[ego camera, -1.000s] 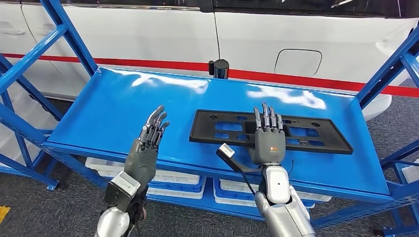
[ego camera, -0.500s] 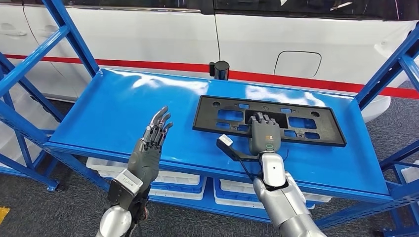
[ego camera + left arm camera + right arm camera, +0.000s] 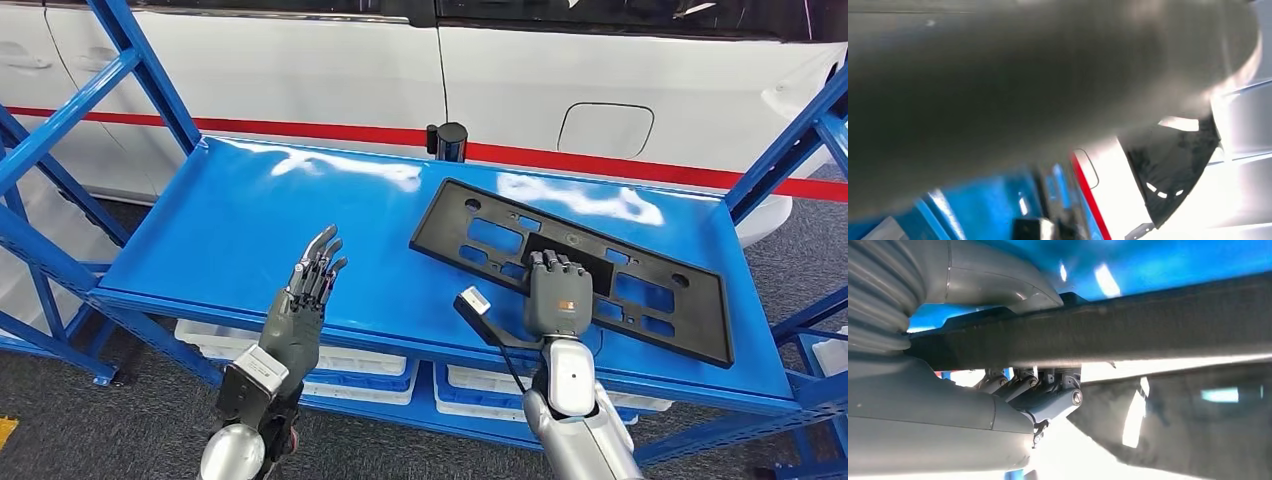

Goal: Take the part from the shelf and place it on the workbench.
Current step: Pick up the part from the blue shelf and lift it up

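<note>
Right robot hand (image 3: 556, 300) grips the flat black slotted plastic plate (image 3: 575, 263), long axis ten-to-four; left robot hand (image 3: 305, 300) spread, at nine o'clock.

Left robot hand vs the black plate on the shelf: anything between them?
Nothing. In the head view, only bare blue shelf top separates the left robot hand from the black plate, which the right robot hand grips.

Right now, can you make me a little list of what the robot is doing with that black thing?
part: black plastic panel with cut-out holes, tilted askew over the blue shelf
right robot hand: grips the panel at its near edge
left robot hand: fingers apart, holds nothing, above the shelf's front edge
behind shelf: white car with a red stripe
task step: panel not yet on the workbench
</note>
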Motion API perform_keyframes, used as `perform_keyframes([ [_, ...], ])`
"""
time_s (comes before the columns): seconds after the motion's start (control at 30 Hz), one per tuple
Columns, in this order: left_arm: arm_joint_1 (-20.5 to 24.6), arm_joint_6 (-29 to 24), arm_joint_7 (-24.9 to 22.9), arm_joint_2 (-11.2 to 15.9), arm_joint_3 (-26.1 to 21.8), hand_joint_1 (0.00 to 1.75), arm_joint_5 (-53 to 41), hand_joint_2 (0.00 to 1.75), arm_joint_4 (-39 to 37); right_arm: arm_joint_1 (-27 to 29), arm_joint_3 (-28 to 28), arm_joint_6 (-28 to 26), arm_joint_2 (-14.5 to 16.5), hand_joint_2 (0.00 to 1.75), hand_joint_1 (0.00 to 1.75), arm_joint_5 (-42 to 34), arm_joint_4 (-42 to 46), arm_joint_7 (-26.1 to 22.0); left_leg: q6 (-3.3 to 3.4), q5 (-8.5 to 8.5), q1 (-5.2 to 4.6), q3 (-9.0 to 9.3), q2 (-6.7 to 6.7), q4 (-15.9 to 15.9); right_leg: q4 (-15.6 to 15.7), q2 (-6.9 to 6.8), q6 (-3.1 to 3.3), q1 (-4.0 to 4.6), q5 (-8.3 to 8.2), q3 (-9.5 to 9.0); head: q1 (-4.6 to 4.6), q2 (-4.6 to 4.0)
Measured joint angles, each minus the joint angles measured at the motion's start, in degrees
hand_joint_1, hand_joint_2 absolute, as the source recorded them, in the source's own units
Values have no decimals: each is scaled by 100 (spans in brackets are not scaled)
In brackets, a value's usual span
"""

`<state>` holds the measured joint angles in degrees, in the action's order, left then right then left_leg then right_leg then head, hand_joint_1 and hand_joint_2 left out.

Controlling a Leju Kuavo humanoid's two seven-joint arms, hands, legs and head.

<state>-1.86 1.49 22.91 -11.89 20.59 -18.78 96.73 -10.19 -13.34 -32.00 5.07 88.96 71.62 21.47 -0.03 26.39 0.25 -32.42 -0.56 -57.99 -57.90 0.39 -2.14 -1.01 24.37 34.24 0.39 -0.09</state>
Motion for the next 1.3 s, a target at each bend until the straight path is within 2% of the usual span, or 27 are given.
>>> perform_keyframes([
  [0.1, -90, -41, 35, 0, -45, 0, -48, 175, 28, 367, 24, -517, 23, 175, 162, 0, 834, -322, 4, 6, -1, -9, 1, 0, 1, 0, -1, 0, 0, 10, 0, 0],
  [0.27, -193, -97, 83, -2, -86, 0, -92, 175, 91, 779, 33, -585, 127, 175, 162, 0, 1998, -598, 6, 14, -1, -17, 4, 0, 2, 1, -1, 1, 3, 21, -1, 0],
  [0.4, -210, -97, 92, -11, -103, 0, -98, 0, 98, 894, 40, -594, 160, 175, 159, -1, 2318, -638, 6, 13, -1, -19, 5, 1, 2, 1, -1, 1, 3, 23, -1, 0],
  [0.63, -328, -103, 226, -15, -173, 0, -146, 0, 149, 1164, -83, -716, 188, 175, 147, -97, 3152, -1162, 6, 13, -1, -19, 4, 0, 2, 2, -1, 0, 3, 23, -1, 0],
  [0.77, -407, -107, 266, -17, -233, 0, -163, 0, 172, 1347, -337, -723, 187, 175, 154, -21, 3693, -1238, 10, 21, -3, -26, 5, -5, 12, 1, -4, -6, 1, 27, -1, 0],
  [0.83, -427, -108, 270, -20, -257, 0, -168, 0, 185, 1402, -444, -723, 189, 175, 158, -14, 3845, -1244, 71, 15, -10, -17, 5, 18, 65, 1, -38, -34, -24, 1, -4, 0],
  [0.9, -452, -109, 283, -40, -280, 0, -175, 0, 208, 1438, -536, -723, 189, 175, 159, -8, 3976, -1244, 149, -76, 41, 69, 21, 170, 44, -6, -65, -34, 1, 10, 0, 0],
  [0.93, -461, -109, 290, -54, -292, 0, -180, 0, 218, 1449, -579, -723, 187, 175, 160, -5, 4033, -1244, 169, -131, 74, 113, 35, 250, -102, -7, -53, -17, 88, 75, 5, 0],
  [1.0, -478, -108, 298, -75, -316, 0, -197, 0, 226, 1468, -657, -723, 176, 175, 162, -2, 4107, -1244, 179, -192, 117, 141, 57, 325, -746, -8, -14, -15, 398, 373, 19, 0],
  [1.03, -489, -108, 298, -80, -328, 0, -207, 0, 225, 1484, -689, -723, 167, 175, 163, -2, 4123, -1244, 169, -201, 129, 127, 64, 325, -1112, -7, -18, -34, 536, 544, 24, 0],
  [1.07, -503, -108, 298, -81, -339, 0, -214, 0, 225, 1501, -715, -723, 156, 175, 164, -2, 4134, -1244, 153, -208, 142, 112, 66, 323, -1360, -9, -50, -61, 611, 661, 26, 0],
  [1.1, -516, -108, 297, -81, -350, 0, -219, 0, 224, 1515, -740, -723, 145, 175, 165, -3, 4140, -1244, 126, -215, 163, 97, 65, 319, -1396, -11, -112, -94, 599, 675, 25, 0],
  [1.13, -524, -108, 297, -81, -361, 0, -222, 0, 224, 1522, -764, -723, 135, 175, 166, -3, 4144, -1244, 88, -219, 193, 83, 62, 308, -1217, -18, -199, -133, 508, 578, 26, 0],
  [1.2, -533, -108, 298, -81, -387, 0, -226, 0, 226, 1521, -821, -723, 120, 175, 170, -5, 4148, -1244, -36, -191, 246, 40, 47, 232, -455, -38, -395, -211, 235, 157, 38, 0],
  [1.23, -536, -107, 298, -83, -400, 0, -227, 0, 228, 1523, -848, -723, 114, 175, 172, -5, 4155, -1244, -104, -167, 256, 12, 41, 175, -169, -31, -418, -233, 144, 3, 50, 0],
  [1.27, -542, -107, 301, -88, -410, 0, -229, 0, 231, 1526, -869, -723, 104, 175, 173, -6, 4163, -1244, -166, -155, 256, -16, 35, 131, -14, -20, -393, -240, 95, -78, 57, 0],
  [1.3, -550, -108, 304, -93, -416, 0, -231, 0, 234, 1529, -885, -723, 96, 175, 173, -7, 4169, -1244, -211, -160, 248, -36, 31, 114, -28, 0, -325, -222, 94, -62, 61, 0],
])
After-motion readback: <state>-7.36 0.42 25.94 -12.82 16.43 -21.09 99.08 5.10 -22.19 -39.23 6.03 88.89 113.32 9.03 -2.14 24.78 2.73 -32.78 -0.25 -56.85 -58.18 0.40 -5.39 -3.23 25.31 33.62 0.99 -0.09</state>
